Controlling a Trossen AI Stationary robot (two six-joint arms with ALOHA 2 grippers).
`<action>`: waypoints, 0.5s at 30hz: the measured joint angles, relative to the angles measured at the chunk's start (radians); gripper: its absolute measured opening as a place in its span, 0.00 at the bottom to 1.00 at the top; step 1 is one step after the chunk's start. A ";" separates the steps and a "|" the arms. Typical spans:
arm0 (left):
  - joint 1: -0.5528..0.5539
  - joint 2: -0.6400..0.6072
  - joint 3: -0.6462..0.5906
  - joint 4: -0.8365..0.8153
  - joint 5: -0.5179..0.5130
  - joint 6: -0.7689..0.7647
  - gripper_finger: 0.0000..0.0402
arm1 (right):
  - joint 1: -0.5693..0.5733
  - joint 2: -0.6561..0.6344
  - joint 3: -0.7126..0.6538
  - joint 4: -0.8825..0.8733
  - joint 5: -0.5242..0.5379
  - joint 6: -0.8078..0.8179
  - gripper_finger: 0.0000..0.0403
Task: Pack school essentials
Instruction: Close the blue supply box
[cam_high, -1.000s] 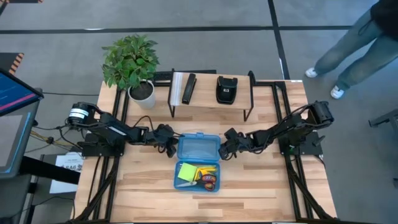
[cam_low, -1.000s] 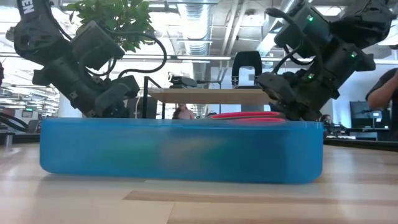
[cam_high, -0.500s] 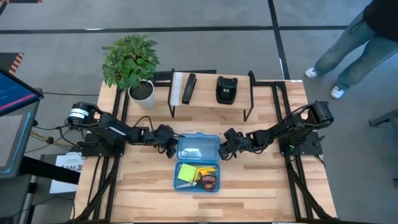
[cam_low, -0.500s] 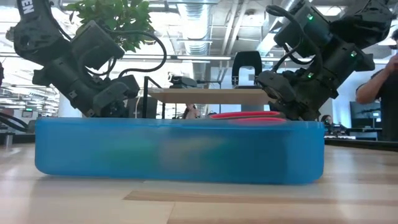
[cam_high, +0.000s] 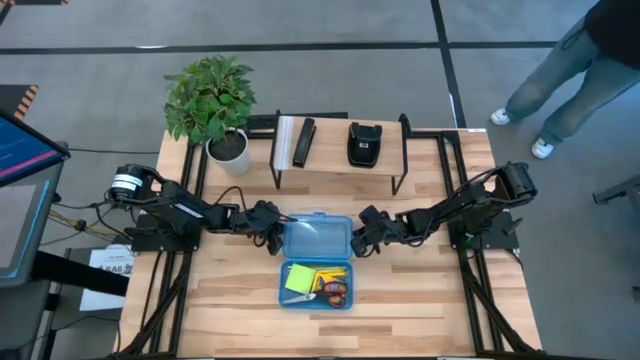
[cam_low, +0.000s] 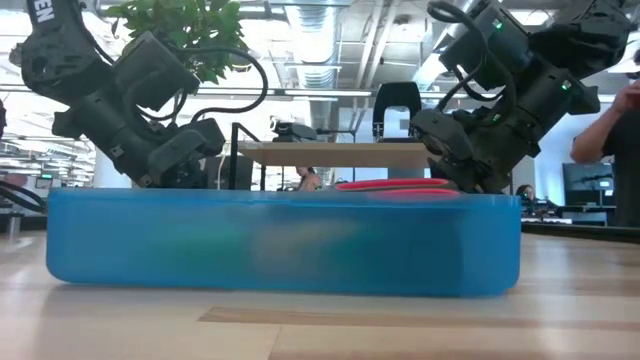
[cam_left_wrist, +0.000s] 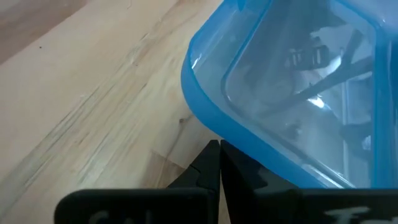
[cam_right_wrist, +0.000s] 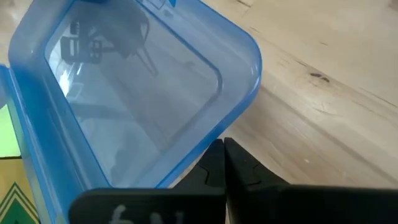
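Note:
A blue plastic box (cam_high: 316, 284) lies open on the table's middle. It holds red-handled scissors (cam_high: 335, 291), a lime-green sticky-note pad (cam_high: 298, 279) and a yellow-green crayon box (cam_high: 325, 273). Its clear blue lid (cam_high: 318, 238) is hinged on the far side and folded back. My left gripper (cam_high: 275, 238) is shut at the lid's left rim. My right gripper (cam_high: 358, 240) is shut at its right rim. In the low view the box's near wall (cam_low: 285, 240) hides both fingertips. My left gripper sets its shut fingertips (cam_left_wrist: 214, 155) against the lid's left rim (cam_left_wrist: 208, 127), slanting down from the table's left. The rim overlaps the tips, so they seem to lie just under it. My right gripper has its shut fingertips (cam_right_wrist: 217, 155) at the lid's right rim (cam_right_wrist: 239, 106) near a corner, slanting down from the table's right. The rim runs over the tips' edge.
A low stand (cam_high: 340, 160) at the far side carries a black pouch (cam_high: 362, 143) and a black bar with a white pad (cam_high: 296, 142). A potted plant (cam_high: 212, 100) stands at the far left. A person (cam_high: 570, 70) stands beyond the far right corner.
Both grippers have kept their places and stayed shut. In the low view the blue plastic's left end reaches a little farther toward the left than a second ago.

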 joint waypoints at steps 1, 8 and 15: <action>0.000 0.000 0.000 0.001 -0.001 0.002 0.00 | 0.000 0.000 0.000 0.000 0.000 -0.007 0.02; -0.002 -0.002 0.001 0.047 -0.004 0.035 0.00 | 0.001 -0.003 0.004 0.055 0.001 -0.055 0.02; -0.003 -0.005 -0.003 0.064 0.020 0.060 0.00 | 0.004 -0.001 0.034 0.028 0.001 -0.121 0.02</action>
